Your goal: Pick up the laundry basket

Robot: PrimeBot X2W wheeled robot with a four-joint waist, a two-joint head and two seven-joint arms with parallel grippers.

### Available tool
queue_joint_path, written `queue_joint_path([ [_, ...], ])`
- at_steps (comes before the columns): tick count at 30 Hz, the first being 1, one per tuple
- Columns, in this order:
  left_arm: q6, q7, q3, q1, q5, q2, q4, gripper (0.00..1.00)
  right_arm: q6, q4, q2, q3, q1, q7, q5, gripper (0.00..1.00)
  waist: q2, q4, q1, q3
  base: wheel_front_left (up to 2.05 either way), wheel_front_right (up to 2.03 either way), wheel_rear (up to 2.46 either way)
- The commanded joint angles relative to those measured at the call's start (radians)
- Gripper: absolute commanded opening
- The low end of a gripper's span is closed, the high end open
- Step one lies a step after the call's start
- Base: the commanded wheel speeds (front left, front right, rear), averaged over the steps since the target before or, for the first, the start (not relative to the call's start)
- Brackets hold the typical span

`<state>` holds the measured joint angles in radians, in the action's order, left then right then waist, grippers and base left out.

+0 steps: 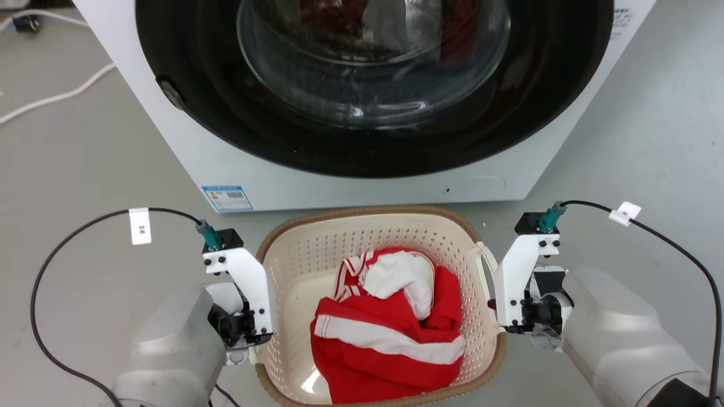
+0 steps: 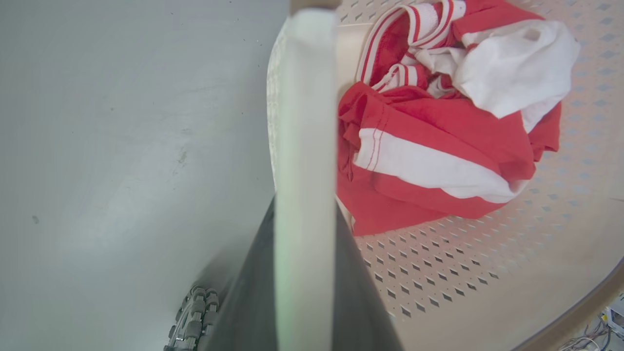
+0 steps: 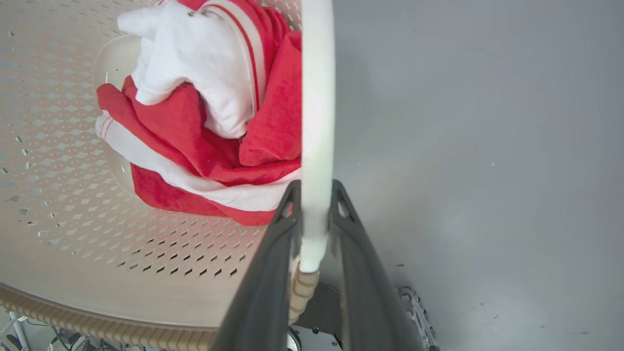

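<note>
The laundry basket (image 1: 317,249), cream and perforated with a brown woven-look rim, stands right in front of the washer and holds a crumpled red and white garment (image 1: 390,333). My left gripper (image 1: 254,339) is at the basket's left side. In the left wrist view its dark fingers (image 2: 253,292) hug the white loop handle (image 2: 307,122). My right gripper (image 1: 503,322) is at the basket's right side, beside the other white handle (image 1: 486,263). In the right wrist view this gripper (image 3: 314,190) is shut on that handle (image 3: 317,97). I cannot tell whether the basket is off the floor.
The white washer (image 1: 317,175) with its round dark door (image 1: 373,56) rises just beyond the basket. White cables (image 1: 56,96) lie on the grey floor at the far left. Part of my wheeled base (image 3: 414,312) shows under the basket's side.
</note>
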<state>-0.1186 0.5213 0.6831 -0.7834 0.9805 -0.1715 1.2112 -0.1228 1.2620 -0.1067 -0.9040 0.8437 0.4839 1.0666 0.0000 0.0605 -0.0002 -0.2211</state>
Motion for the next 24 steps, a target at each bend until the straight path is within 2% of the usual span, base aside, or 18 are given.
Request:
queue_joint_path([
  [1, -0.021, 0.003, 0.002, 0.002, 0.018, 0.053, -0.021, 0.0, -0.014, -0.015, 0.046, 0.001, -0.014, 0.003, 0.01, 0.0, 0.0, -0.004, 0.0002, 0.035, 0.0, 0.0, 0.0],
  [11, -0.021, 0.03, 0.024, 0.044, 0.052, 0.055, -0.007, 0.0, -0.014, 0.013, 0.051, 0.008, -0.036, 0.09, 0.025, 0.0, 0.0, 0.004, 0.0002, 0.158, 0.0, 0.0, 0.0],
  [24, -0.021, 0.031, 0.052, 0.09, 0.086, 0.062, -0.01, 0.0, -0.014, 0.02, 0.028, 0.042, -0.072, 0.153, 0.01, 0.0, 0.0, 0.009, 0.0002, 0.214, 0.0, 0.0, 0.0],
])
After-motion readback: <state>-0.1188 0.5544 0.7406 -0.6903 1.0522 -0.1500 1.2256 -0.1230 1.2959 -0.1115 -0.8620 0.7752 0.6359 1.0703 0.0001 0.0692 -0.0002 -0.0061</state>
